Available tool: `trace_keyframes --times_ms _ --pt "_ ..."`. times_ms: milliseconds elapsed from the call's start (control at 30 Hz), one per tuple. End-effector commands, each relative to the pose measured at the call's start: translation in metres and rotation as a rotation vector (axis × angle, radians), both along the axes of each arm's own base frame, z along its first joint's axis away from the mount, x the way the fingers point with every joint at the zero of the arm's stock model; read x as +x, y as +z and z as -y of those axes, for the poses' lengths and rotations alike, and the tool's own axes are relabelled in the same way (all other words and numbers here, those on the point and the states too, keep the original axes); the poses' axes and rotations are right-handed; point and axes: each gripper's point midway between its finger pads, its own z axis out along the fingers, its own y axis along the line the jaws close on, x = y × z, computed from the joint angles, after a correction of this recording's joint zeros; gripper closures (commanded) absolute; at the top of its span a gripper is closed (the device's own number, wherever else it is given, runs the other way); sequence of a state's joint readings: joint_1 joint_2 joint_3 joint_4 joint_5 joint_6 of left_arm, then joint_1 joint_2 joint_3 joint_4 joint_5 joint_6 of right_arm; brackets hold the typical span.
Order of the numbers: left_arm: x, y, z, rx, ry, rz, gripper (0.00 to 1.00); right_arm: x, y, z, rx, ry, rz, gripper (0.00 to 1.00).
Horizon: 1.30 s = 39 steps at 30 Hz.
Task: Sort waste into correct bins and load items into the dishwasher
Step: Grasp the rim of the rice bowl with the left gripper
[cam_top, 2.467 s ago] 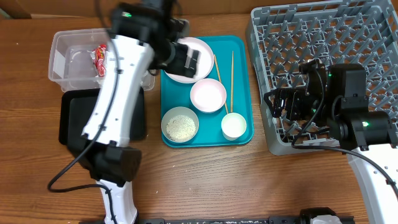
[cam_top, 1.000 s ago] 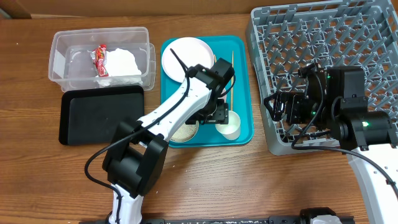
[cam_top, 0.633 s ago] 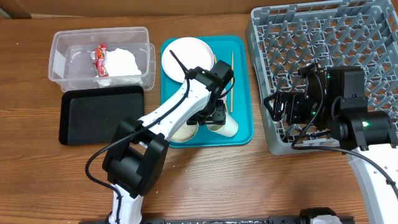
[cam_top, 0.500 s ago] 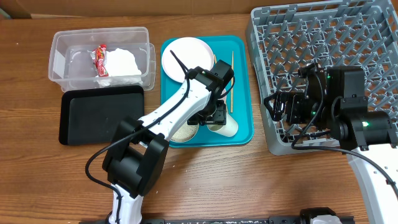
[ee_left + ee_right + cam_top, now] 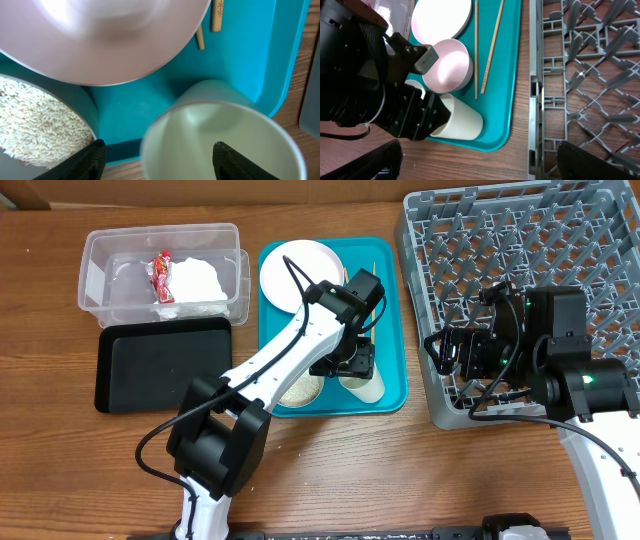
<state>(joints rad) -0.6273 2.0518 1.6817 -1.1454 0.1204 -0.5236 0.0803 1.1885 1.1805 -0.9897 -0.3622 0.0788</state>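
My left gripper (image 5: 352, 366) (image 5: 162, 150) is open over the front of the teal tray (image 5: 392, 300). The small white cup (image 5: 368, 387) (image 5: 220, 140) (image 5: 462, 120) lies tipped on its side, its mouth towards the fingers and partly between them. Beside it are the grey-green bowl of rice (image 5: 298, 390) (image 5: 35, 120), the small white bowl (image 5: 451, 66), the white plate (image 5: 295, 268) and two chopsticks (image 5: 492, 45). The wrapper (image 5: 161, 275) and napkin (image 5: 195, 285) lie in the clear tub (image 5: 100, 260). My right gripper (image 5: 445, 350) (image 5: 487, 165) is open and empty by the dish rack (image 5: 520, 240).
The black tray (image 5: 160, 365) lies in front of the clear tub, left of the teal tray. The dish rack's near-left corner (image 5: 540, 100) stands close to the teal tray's right edge, with a strip of wooden table between them.
My left arm swung from by the white plate down to the front of the teal tray. The cup went from upright to tipped on its side. The right arm has not moved.
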Motion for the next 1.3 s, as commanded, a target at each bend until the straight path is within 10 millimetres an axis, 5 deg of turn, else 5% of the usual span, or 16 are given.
trace_keyframes --times_ms 0,600,967,1267 --pt "0.004 0.011 0.008 -0.029 -0.028 0.024 0.30 0.001 0.009 -0.002 0.008 0.004 0.017 0.00" --pt "-0.007 0.073 0.000 -0.103 -0.057 0.104 0.28 0.001 0.008 -0.002 0.008 0.004 0.014 0.00" --pt "-0.001 0.038 -0.034 0.032 0.046 0.109 0.40 0.000 0.007 -0.002 0.008 0.004 0.007 0.00" --pt "-0.005 0.001 -0.035 0.022 0.024 0.110 0.44 0.000 0.007 -0.002 0.008 0.004 0.006 0.00"
